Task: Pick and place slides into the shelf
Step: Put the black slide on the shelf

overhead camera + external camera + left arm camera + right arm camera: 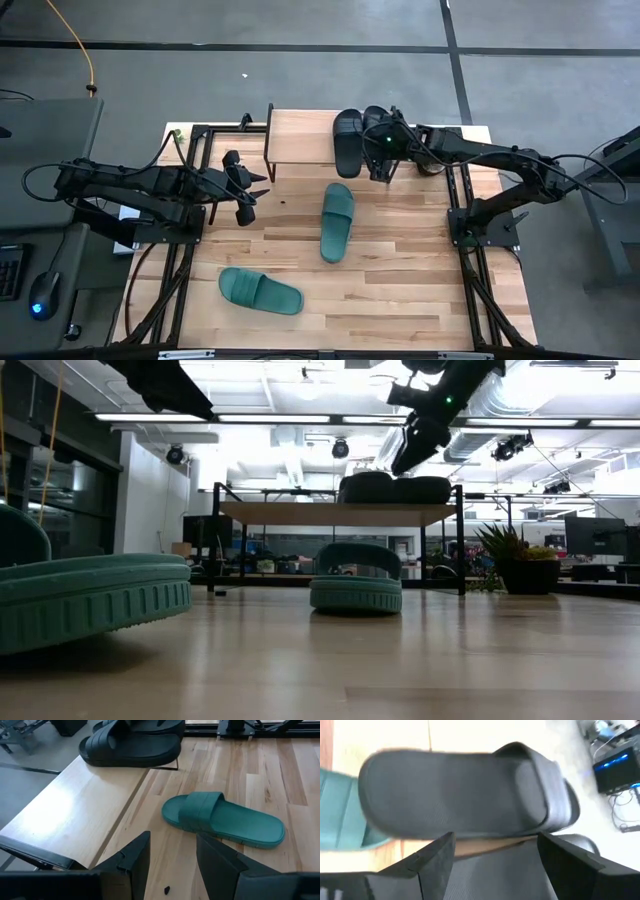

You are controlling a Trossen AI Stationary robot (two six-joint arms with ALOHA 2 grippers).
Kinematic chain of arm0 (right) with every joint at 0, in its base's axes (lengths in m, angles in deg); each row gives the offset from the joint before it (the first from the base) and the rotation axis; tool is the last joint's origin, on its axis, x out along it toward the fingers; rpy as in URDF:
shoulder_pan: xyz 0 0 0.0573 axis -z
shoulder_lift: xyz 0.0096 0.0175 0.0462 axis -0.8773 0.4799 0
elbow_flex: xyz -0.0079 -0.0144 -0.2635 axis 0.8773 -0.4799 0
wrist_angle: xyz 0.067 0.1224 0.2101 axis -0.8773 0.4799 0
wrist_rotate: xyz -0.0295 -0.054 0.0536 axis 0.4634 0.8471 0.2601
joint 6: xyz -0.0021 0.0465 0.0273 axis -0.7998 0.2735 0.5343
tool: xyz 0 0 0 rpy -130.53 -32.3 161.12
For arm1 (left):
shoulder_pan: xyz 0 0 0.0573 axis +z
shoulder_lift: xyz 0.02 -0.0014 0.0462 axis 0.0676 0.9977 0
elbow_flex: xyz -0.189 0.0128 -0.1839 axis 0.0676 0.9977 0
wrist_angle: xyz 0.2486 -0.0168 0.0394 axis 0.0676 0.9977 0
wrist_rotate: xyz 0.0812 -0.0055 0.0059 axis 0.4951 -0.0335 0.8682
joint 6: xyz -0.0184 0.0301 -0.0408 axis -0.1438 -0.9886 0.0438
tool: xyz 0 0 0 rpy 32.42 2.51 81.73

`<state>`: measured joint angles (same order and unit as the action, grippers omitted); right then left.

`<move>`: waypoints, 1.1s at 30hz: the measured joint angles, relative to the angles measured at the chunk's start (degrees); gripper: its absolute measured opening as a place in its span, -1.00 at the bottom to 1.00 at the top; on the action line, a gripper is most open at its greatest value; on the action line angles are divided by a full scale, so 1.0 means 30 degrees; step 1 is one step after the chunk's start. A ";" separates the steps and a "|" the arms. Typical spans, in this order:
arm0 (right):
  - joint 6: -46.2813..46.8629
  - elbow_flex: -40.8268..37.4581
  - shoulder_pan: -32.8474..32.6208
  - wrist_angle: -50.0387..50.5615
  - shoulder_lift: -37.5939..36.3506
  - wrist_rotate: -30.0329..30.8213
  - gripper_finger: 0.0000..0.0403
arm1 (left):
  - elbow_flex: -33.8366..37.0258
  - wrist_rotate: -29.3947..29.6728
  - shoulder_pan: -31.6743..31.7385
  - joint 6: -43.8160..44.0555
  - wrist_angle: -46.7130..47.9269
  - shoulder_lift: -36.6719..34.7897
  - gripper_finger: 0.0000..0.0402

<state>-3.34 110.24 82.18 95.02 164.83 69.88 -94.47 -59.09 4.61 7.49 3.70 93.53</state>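
Tabletop (pixel 400 300) of pale butcher-block planks, matte, framed by black metal rails. Left gripper (pixel 250 187) hovers at about 9 o'clock from the table centre, just off the shelf's left end, its two dark wedge-shaped fingers (pixel 134 862) parted and empty. Shelf (pixel 300 138) sits at 12 o'clock: a smooth light plank on thin black legs, long axis running 9 to 3. Lower teal slide (pixel 260 291) lies at 7 o'clock on the bare table, rubbery and matte with a ribbed sole edge, long axis roughly 9 to 3 and slightly tilted; which end is the toe I cannot tell. Second teal slide (pixel 337 221) lies near the table centre, wide ribbed strap up, long axis close to 12 to 6, strap end toward 12. Two black slides rest side by side on the shelf's right end, both running 12 to 6: the left black slide (pixel 347 140) clear of the arm, the right black slide (pixel 373 122) partly under the right gripper (pixel 383 160). Right gripper hangs over the shelf's front edge at 1 o'clock, jaws spread wide; the wrist view shows a black slide just beyond its fingers, no grip visible.
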 joint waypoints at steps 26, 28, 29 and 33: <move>0.0448 0.5809 0.0430 -0.0285 0.4824 -0.1685 0.36 | 0.0000 0.0022 0.0000 -0.0463 -0.0614 0.0000 -0.29; 0.0565 0.7547 0.0430 0.0712 0.5998 -0.1692 0.36 | 0.0000 0.0022 0.0001 -0.0483 -0.0537 0.0000 -0.29; 0.0565 0.8368 0.0430 0.1197 0.6626 -0.1687 0.36 | 0.0000 0.0022 0.0000 -0.0495 -0.0484 0.0000 -0.29; 0.0560 1.1296 0.0430 0.3030 0.9082 -0.2052 0.36 | 0.0000 0.0022 0.0001 -0.0495 -0.0326 0.0000 -0.29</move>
<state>-1.66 144.13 83.47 104.11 192.07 63.73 -94.47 -59.03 4.61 6.01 2.72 93.53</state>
